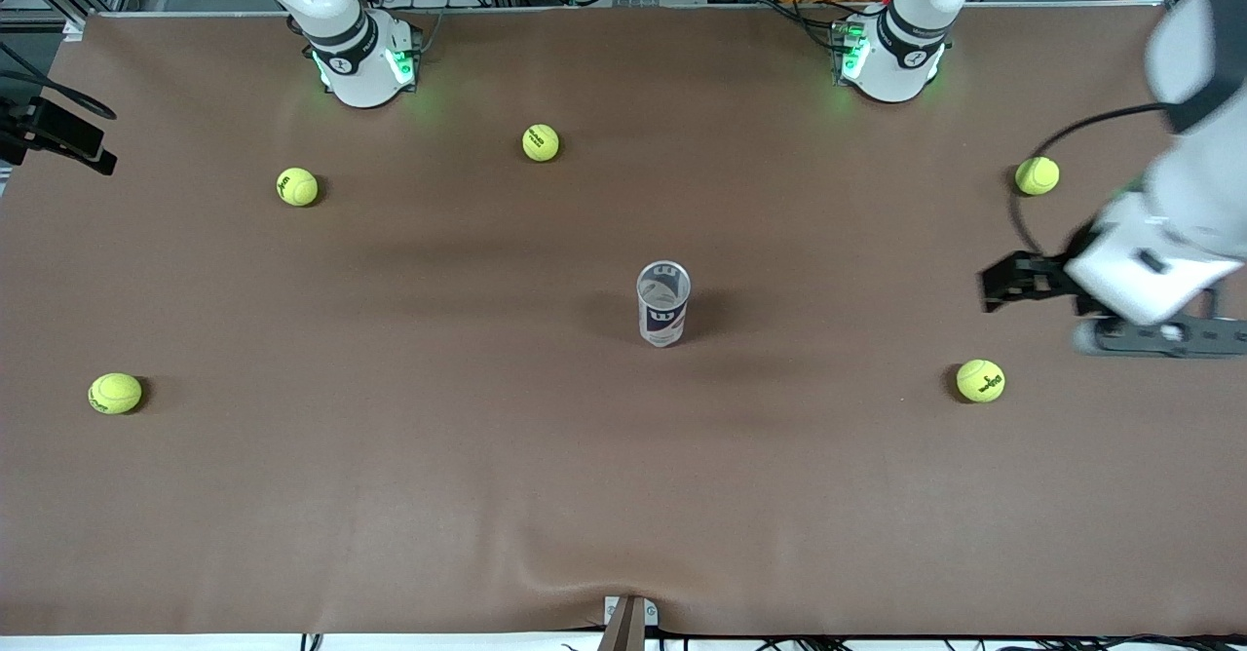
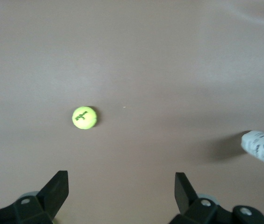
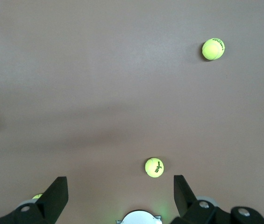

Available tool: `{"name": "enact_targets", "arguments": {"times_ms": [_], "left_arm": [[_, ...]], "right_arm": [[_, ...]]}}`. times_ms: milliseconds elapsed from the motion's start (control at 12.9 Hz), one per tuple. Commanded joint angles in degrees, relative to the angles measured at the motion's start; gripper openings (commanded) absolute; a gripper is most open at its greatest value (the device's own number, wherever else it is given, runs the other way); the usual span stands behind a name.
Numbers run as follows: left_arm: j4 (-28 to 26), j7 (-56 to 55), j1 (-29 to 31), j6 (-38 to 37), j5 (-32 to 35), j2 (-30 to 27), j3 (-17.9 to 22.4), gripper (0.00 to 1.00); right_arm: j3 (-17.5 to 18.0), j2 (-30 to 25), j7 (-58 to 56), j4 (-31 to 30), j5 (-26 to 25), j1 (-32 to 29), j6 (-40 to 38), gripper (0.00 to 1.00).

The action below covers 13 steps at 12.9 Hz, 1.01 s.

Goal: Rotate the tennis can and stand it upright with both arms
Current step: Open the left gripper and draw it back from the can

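The right gripper (image 3: 120,198) hangs wide and empty above its base, the tennis can (image 1: 663,303) stands upright mid-table (light, slick, thin-walled; best pinched gently mid-label), and the left gripper (image 1: 1005,284) gapes empty toward its end.

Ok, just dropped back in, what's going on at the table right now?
The tennis can stands upright in the middle of the table, open end up, with nothing touching it. The left claw is open and hangs over the table toward the left arm's end, holding nothing. The right claw is open too and empty, high over the table near its own base. Five tennis balls lie scattered around the brown cloth.
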Motion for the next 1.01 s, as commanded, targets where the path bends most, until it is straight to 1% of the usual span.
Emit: {"name": "enact_targets", "arguments": {"times_ms": [0, 77, 232, 310, 387, 464, 542, 696, 851, 929], "left_arm": [[-5.0, 3.3, 6.8, -0.5, 1.5, -4.3, -6.5, 1.00], [-6.0, 3.5, 8.7, -0.5, 3.0, -5.2, -8.6, 1.00], [-10.8, 3.2, 8.3, 0.0, 6.7, -9.0, -9.6, 1.00], [-14.6, 3.0, 8.1, 1.3, 6.9, -11.9, -9.6, 1.00], [-19.2, 3.0, 7.7, 4.2, 6.8, -15.5, -9.6, 1.00], [-22.3, 3.0, 8.0, 5.8, 6.8, -17.7, -9.6, 1.00], [-23.4, 3.0, 8.4, 6.0, 6.2, -18.4, -9.6, 1.00], [-23.4, 3.0, 8.3, 6.0, 6.2, -19.0, -9.5, 1.00], [-27.3, 3.0, 8.3, 6.2, 6.2, -23.0, -9.4, 1.00], [-28.7, 3.0, 8.5, 6.7, 6.2, -24.2, -9.2, 1.00]], "right_arm": [[0.4, -0.8, 0.2, -0.9, -0.5, -0.3, 0.2, 1.00], [0.4, -0.6, 0.3, -0.9, -0.5, -0.2, 0.2, 1.00], [0.4, -0.5, 0.7, -0.9, 0.0, -0.1, 0.2, 1.00], [0.4, -0.5, 0.7, -0.9, 0.0, 0.1, 0.2, 1.00], [0.4, -0.5, 0.6, -0.9, 0.1, 0.1, 0.1, 1.00], [0.4, -0.5, 0.4, -0.9, 0.1, 0.0, 0.1, 1.00], [0.4, -0.5, 0.4, -0.9, 0.1, 0.0, 0.1, 1.00], [0.4, -0.5, 0.3, -0.9, 0.1, 0.0, 0.1, 1.00], [0.4, -0.4, 0.2, -0.9, 0.1, 0.0, 0.1, 1.00], [0.4, -0.4, 0.2, -0.9, 0.1, 0.0, 0.1, 1.00]]}}
